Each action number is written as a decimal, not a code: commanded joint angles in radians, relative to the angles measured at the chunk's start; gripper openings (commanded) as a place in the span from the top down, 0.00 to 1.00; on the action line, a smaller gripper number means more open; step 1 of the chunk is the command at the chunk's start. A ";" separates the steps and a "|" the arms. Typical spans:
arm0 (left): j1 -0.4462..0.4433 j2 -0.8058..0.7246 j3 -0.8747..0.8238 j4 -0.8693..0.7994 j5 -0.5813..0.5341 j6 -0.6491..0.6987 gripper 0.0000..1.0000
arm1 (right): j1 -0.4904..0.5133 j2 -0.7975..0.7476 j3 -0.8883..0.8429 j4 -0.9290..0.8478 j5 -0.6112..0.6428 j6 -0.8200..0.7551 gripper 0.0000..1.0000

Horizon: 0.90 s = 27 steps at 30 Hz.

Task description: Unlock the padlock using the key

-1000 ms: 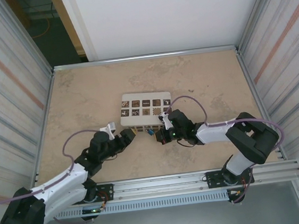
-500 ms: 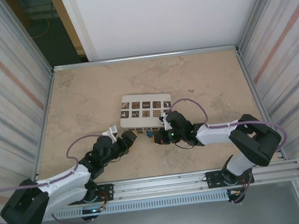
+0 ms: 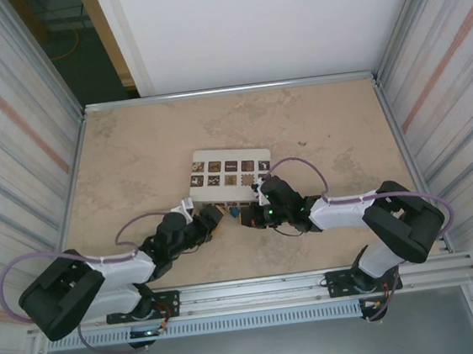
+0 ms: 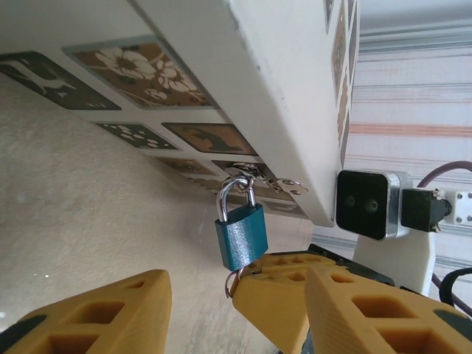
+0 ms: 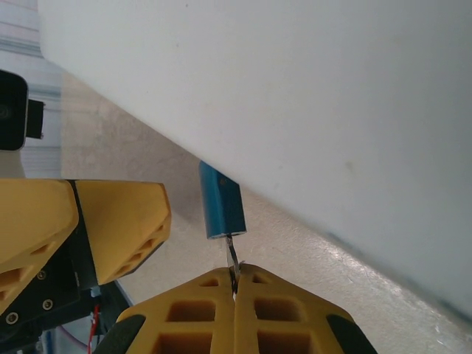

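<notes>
The small blue-teal padlock (image 4: 240, 236) hangs by its pale shackle from a hasp on the front of the white box (image 4: 280, 88). From above, the padlock (image 3: 234, 212) sits between both grippers. My right gripper (image 5: 236, 276) is shut on the slim dark key (image 5: 232, 253), whose tip is in the bottom of the padlock (image 5: 221, 200). The key's ring (image 4: 231, 285) shows just under the lock. My left gripper (image 4: 237, 286) is open, one finger on each side of the lock and of the right gripper's fingers (image 4: 276, 299), touching neither. The left gripper (image 3: 209, 218) faces the right gripper (image 3: 246, 216).
The white box with brown square tiles (image 3: 229, 168) stands mid-table on the beige surface. Metal rails (image 3: 227, 91) edge the table, with corrugated walls on both sides. The right wrist's camera (image 4: 367, 204) sits close beside the box corner.
My left arm has sunk lower and stretched out, carrying its gripper a little right toward the padlock. The right gripper has edged slightly left at the lock.
</notes>
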State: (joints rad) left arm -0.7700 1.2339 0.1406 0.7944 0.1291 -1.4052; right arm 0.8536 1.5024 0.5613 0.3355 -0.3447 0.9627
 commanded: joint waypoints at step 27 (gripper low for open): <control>-0.048 0.466 0.042 0.574 -0.030 -0.159 0.63 | 0.024 0.001 0.031 -0.012 -0.021 0.068 1.00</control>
State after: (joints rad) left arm -0.8131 1.6806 0.1665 1.2915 0.1253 -1.5452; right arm 0.8585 1.5028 0.5697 0.3359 -0.3340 0.9962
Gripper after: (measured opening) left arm 0.368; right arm 0.054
